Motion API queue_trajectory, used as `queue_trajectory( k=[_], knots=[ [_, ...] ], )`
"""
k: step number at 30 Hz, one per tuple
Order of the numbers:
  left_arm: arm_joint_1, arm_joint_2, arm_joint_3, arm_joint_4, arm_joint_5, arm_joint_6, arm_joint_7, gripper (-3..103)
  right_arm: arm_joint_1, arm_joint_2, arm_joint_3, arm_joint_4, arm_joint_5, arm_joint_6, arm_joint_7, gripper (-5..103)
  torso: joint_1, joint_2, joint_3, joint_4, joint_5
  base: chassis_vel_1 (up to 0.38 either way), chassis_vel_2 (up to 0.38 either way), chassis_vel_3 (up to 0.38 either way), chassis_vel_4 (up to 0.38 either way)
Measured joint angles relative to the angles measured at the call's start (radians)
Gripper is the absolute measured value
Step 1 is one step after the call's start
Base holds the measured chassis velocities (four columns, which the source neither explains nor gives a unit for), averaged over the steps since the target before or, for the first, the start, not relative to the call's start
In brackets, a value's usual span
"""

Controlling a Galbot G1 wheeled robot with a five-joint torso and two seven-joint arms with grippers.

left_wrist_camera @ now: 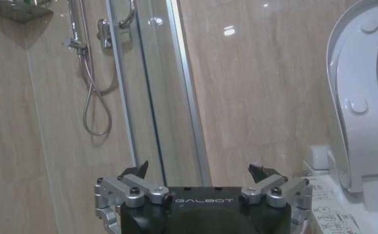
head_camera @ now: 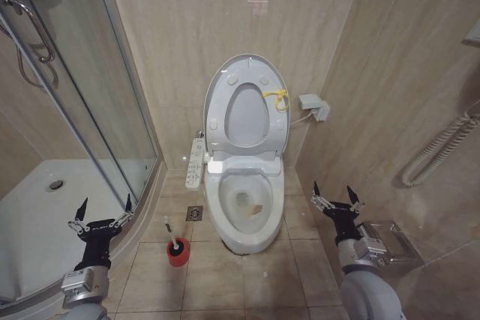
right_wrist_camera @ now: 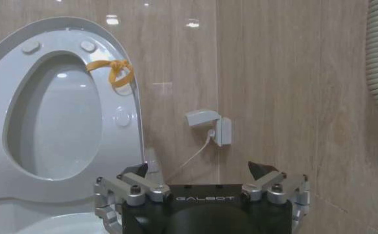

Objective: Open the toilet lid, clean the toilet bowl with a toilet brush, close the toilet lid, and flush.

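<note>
Toilet lid [head_camera: 247, 73] stood upright against the back wall, with the ring seat [head_camera: 214, 121] raised against it too, yellow tie [head_camera: 277, 98] on its edge nearest the wall socket [head_camera: 313, 106]; in the right wrist view the same lid [right_wrist_camera: 66, 36] and tie [right_wrist_camera: 113, 70] showed, bumpers visible on the underside. So the opening step looked done. Toilet bowl [head_camera: 244, 237] was exposed, yellowish stain at the bottom, button panel [head_camera: 194, 162] along its side toward the shower. Toilet brush [head_camera: 169, 231] sat head-down in the red holder [head_camera: 178, 253] on the floor tiles, just beside the bowl's base on the robot's left, untouched by either hand. Left hand [head_camera: 100, 210] hovered low near the shower enclosure [head_camera: 82, 110], fingers apart, holding nothing, somewhat apart from the brush; the left wrist view showed it [left_wrist_camera: 202, 171] spread the same way. Right hand [head_camera: 336, 198] hung on the other side of the bowl near the side wall, fingers apart and empty, also seen in its own view [right_wrist_camera: 200, 169]. Judged progress: early. Left to do: grab brush, scrub bowl, return brush, lower lid, flush.
</note>
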Motion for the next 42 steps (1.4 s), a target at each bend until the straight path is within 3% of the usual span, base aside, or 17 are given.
queue_trajectory(
  k=[16,20,22,23,26,29,35,42],
  knots=[
    [-0.003,-0.001,0.001,0.000,-0.002,0.004,0.003,100,0.000,0.000,0.000,0.000,0.000,0.000,0.000,100,0.000,0.000,0.000,0.0000,0.0000,0.000,0.000,0.000,0.000],
    [-0.042,-0.019,0.022,0.016,-0.033,0.066,0.052,100,0.000,0.000,0.000,0.000,0.000,0.000,0.000,100,0.000,0.000,0.000,0.0002,0.0002,0.000,0.000,0.000,0.000],
    [-0.105,-0.048,0.056,0.042,-0.084,0.165,0.132,100,0.000,0.000,0.000,0.000,0.000,0.000,0.000,100,0.000,0.000,0.000,-0.0002,0.0001,0.000,0.000,0.000,0.000],
    [-0.105,-0.048,0.056,0.042,-0.084,0.165,0.132,100,0.000,0.000,0.000,0.000,0.000,0.000,0.000,100,0.000,0.000,0.000,-0.0002,0.0001,0.000,0.000,0.000,0.000],
    [-0.181,-0.087,0.100,0.083,-0.119,0.252,0.216,100,0.000,0.000,0.000,0.000,0.000,0.000,0.000,100,0.000,0.000,0.000,-0.0001,0.0006,0.000,0.000,0.000,0.000],
    [-0.205,-0.106,0.122,0.104,-0.088,0.245,0.240,100,0.000,0.000,0.000,0.000,0.000,0.000,0.000,100,0.000,0.000,0.000,-0.0006,-0.0002,0.000,0.000,0.000,0.000],
    [-0.194,-0.102,0.122,0.097,-0.036,0.201,0.224,100,0.000,0.000,0.000,0.000,0.000,0.000,0.000,100,0.000,0.000,0.000,0.0002,-0.0001,0.000,0.000,0.000,0.000],
    [-0.162,-0.062,0.108,0.027,-0.035,0.109,0.134,100,0.000,0.000,0.000,0.000,0.000,0.000,0.000,100,0.000,0.000,0.000,-0.0001,0.0000,0.000,0.000,0.000,0.000]
  ],
)
